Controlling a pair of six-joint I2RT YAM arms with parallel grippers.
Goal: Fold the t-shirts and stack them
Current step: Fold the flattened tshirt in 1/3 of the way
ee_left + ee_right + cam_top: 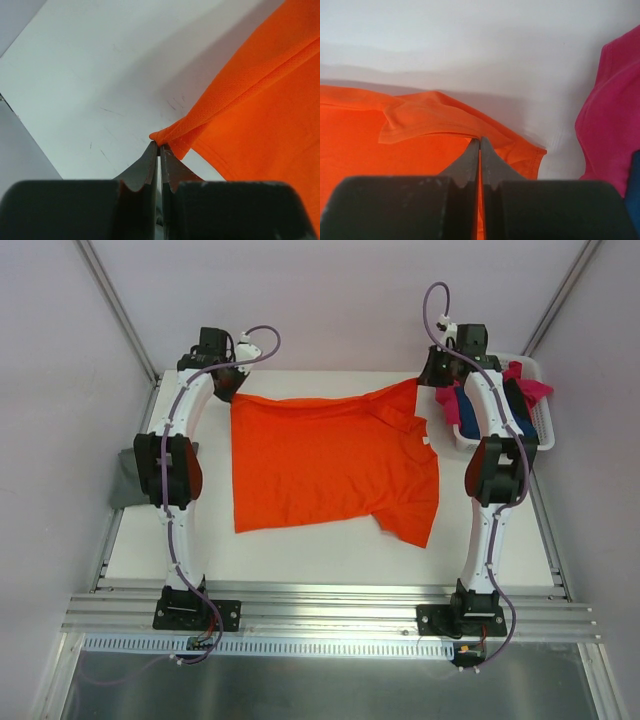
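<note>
- The grey-green t-shirt (125, 478) lies folded at the left edge of the table (330, 560). It is well to the left of the left claw and nearer the arm bases, partly hidden by that arm's elbow.
- The left claw (159, 146) is at the far left of the table with its jaws pressed together. A bunched corner of the orange t-shirt (330, 465) is pinched at its very tips.
- From that pinched corner the orange cloth runs off to the claw's right. White table shows ahead of the claw and to its left.
- The orange t-shirt is spread mostly flat between the two claws. Its near sleeve sticks out toward the arm bases, below and to the left of the right claw.
- The right claw (480, 140) is also closed tight, gripping the far sleeve of the orange t-shirt. Orange cloth shows in the slit between its fingers, and a folded hem lies just ahead and to its left.
- Just right of the right claw stands a white basket (543, 420).
- The magenta t-shirt (448, 402) spills over the basket's rim on the claw's side.
- The navy t-shirt (524, 426) lies inside the basket, largely behind the right arm.
</note>
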